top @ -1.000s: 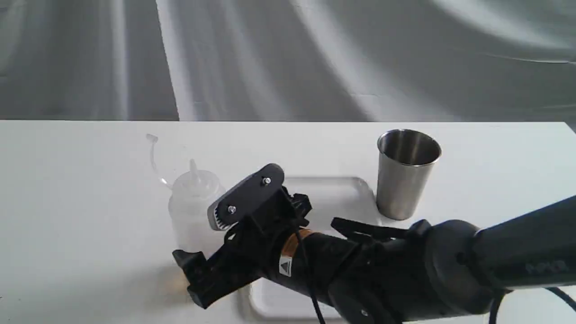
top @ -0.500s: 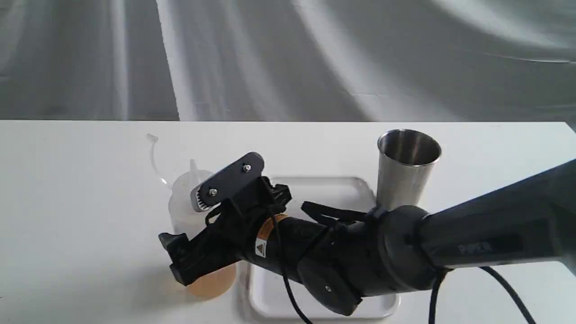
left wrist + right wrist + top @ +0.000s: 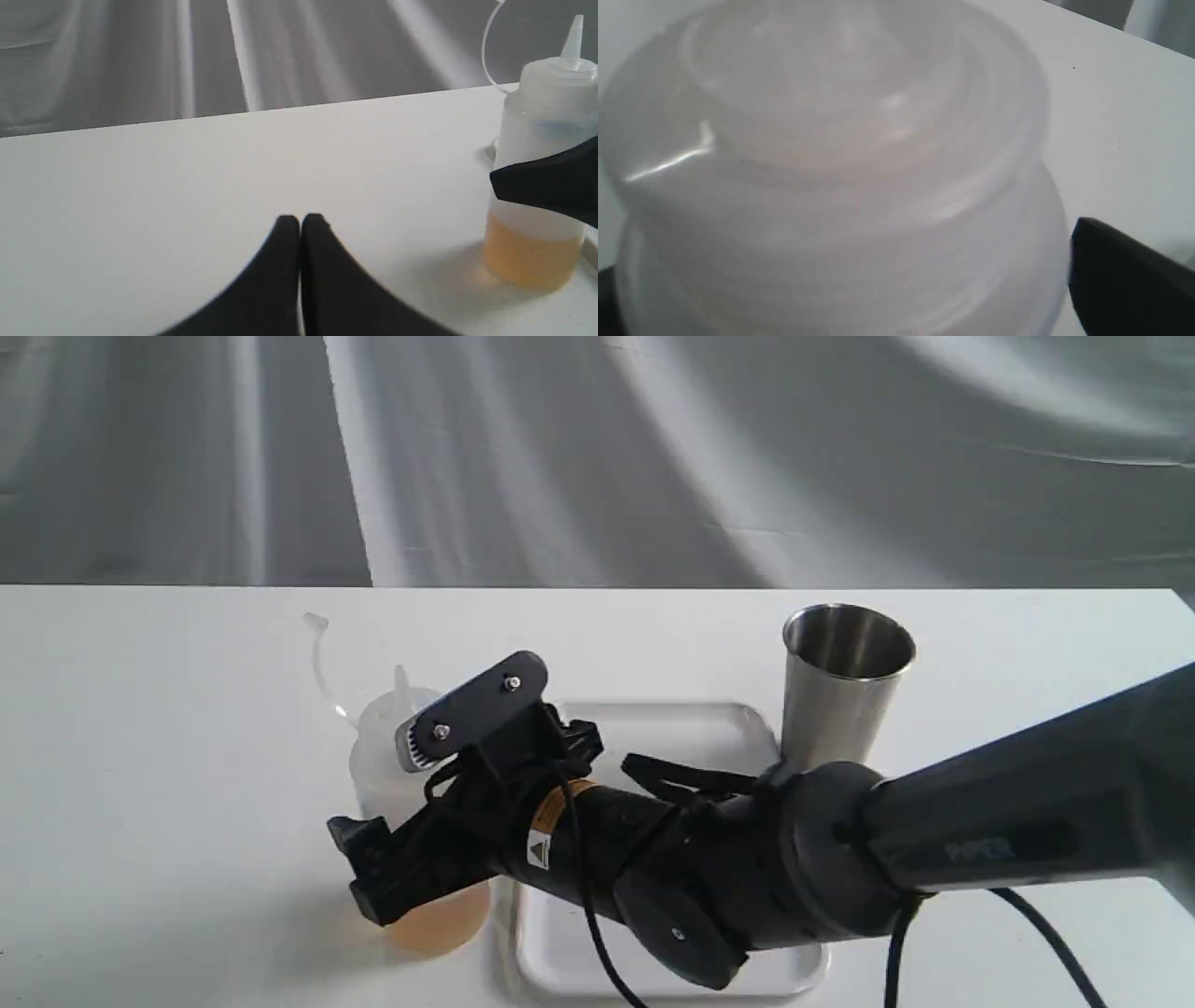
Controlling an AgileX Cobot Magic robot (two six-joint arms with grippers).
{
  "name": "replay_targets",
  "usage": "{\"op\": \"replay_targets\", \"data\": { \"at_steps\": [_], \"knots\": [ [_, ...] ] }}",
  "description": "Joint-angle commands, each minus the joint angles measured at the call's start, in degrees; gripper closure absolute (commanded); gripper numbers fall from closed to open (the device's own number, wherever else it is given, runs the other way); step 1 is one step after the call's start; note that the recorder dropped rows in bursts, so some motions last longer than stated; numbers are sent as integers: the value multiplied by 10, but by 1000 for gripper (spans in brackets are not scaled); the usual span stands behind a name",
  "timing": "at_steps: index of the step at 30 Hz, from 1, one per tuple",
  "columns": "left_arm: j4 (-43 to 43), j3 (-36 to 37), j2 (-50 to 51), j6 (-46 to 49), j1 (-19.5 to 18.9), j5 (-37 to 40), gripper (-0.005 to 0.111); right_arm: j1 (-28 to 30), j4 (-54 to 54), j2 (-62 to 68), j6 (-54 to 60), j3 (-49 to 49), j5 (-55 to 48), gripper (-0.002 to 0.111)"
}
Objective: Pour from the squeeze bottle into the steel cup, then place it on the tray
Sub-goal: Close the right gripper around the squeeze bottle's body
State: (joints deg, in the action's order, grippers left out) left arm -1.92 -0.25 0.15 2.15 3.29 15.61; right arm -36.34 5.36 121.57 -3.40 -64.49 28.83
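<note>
The squeeze bottle (image 3: 387,765) stands upright on the table, just left of the tray (image 3: 691,733), with amber liquid in its lower part. My right gripper (image 3: 387,812) reaches across from the right and is open, one finger on each side of the bottle's body. In the right wrist view the bottle (image 3: 831,163) fills the gap, close to the fingers (image 3: 1111,270). Nothing shows the wall squeezed. The left wrist view shows the bottle (image 3: 542,140) with a right finger (image 3: 546,186) across it. The steel cup (image 3: 840,709) stands upright behind the tray's right corner. My left gripper (image 3: 300,224) is shut and empty, well above the table.
The bottle's thin cap strap (image 3: 317,663) loops up and back to the left. My right arm (image 3: 840,859) lies over most of the tray. A grey cloth backdrop (image 3: 597,457) hangs behind the table's far edge.
Over the last second my right gripper slid left until its fingers came around the bottle. In the last half second it has hardly moved. Bottle and cup stayed put.
</note>
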Motion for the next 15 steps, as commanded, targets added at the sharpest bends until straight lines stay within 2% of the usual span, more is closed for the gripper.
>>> {"op": "replay_targets", "data": {
  "at_steps": [1,8,12,15],
  "knots": [
    [0,3,-1,-2,3,-4,107,5,15,0,-25,-3,1,25],
    [0,3,-1,-1,3,-4,107,5,15,0,-90,-3,2,77],
    [0,3,-1,-2,3,-4,107,5,15,-7,-113,-3,2,96],
    [0,3,-1,-3,3,-4,107,5,15,-26,-116,-3,-2,104]
  ]
}}
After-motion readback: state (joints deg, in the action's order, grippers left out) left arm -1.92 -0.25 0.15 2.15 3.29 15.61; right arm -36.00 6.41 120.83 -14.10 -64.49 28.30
